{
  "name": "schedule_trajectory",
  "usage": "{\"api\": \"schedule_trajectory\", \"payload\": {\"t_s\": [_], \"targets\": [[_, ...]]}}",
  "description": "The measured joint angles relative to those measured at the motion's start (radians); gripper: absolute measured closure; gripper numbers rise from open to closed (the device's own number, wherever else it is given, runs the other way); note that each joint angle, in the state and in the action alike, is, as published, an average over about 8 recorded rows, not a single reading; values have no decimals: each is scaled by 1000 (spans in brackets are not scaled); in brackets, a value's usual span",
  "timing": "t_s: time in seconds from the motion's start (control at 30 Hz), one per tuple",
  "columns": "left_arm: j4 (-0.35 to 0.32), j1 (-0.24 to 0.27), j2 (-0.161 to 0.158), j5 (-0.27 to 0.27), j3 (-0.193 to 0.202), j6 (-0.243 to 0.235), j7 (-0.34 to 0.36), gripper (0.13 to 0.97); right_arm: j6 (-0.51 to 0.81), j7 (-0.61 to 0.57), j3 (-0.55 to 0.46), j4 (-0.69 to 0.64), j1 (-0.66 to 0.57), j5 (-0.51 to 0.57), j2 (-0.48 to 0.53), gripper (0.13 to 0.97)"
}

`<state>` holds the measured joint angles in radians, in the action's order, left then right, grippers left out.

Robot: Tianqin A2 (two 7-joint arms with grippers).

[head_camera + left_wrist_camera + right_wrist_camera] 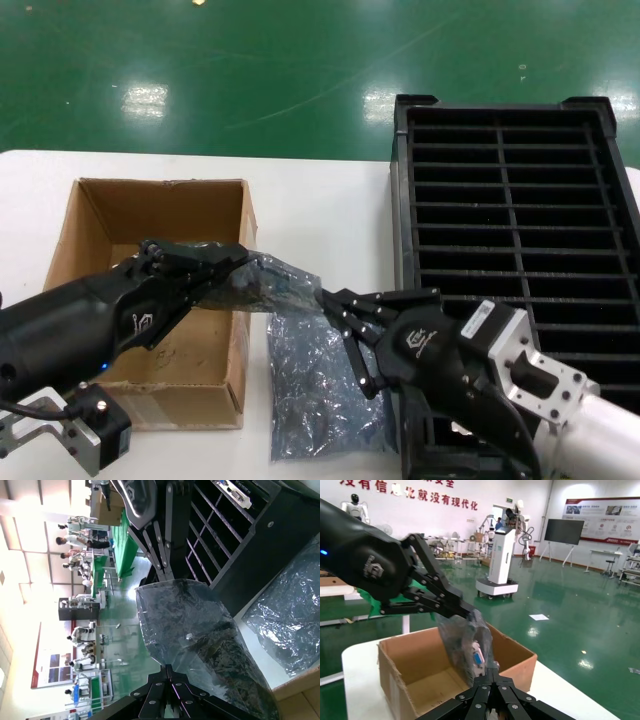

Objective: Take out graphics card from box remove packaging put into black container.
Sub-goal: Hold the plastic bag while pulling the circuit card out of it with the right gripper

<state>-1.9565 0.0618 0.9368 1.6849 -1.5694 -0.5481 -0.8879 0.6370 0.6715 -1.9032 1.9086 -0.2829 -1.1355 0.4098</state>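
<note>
- While suspended between both grippers above the box's (160, 290) right wall, sits lifted clear of the white table (310, 210): the packaging (272, 283), crinkly and translucent, with the graphics card (477, 659) inside.
- Pinched at one end by the left gripper (240, 262), fingers closed narrowly on the bag, reaching in from 8 o'clock in the head view.
- Pinched at the opposite end by the right gripper (325, 300), fingertips drawn together on the plastic, coming in from 5 o'clock.
- Through the bag in the right wrist view, visible as a blue port on a pale bracket, just above the right fingertips (490, 677).
- At 9 o'clock of the table, open-topped and brown, nothing else discernible inside.
- Lying flat on the table at 6 o'clock, just beside the box and below the held bag: a second crinkly bag (320, 385), apart from both grippers.
- At 3 o'clock, the black container (515, 230), ribbed into narrow slots; in the left wrist view, a silvery bracket (232, 491) standing in one far slot.
</note>
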Motion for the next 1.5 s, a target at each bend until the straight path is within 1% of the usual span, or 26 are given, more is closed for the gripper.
{"api": "schedule_trajectory", "payload": {"t_s": [0.3,0.47,1.03,1.5], "targets": [[0,0,0,0,0,0,0,957,43,2,31,83,58,11,2,961],[0,0,0,0,0,0,0,957,64,-3,45,107,72,0,12,961],[0,0,0,0,0,0,0,957,75,-41,63,80,59,-67,34,961],[0,0,0,0,0,0,0,957,71,-62,52,78,59,-121,51,961]]}}
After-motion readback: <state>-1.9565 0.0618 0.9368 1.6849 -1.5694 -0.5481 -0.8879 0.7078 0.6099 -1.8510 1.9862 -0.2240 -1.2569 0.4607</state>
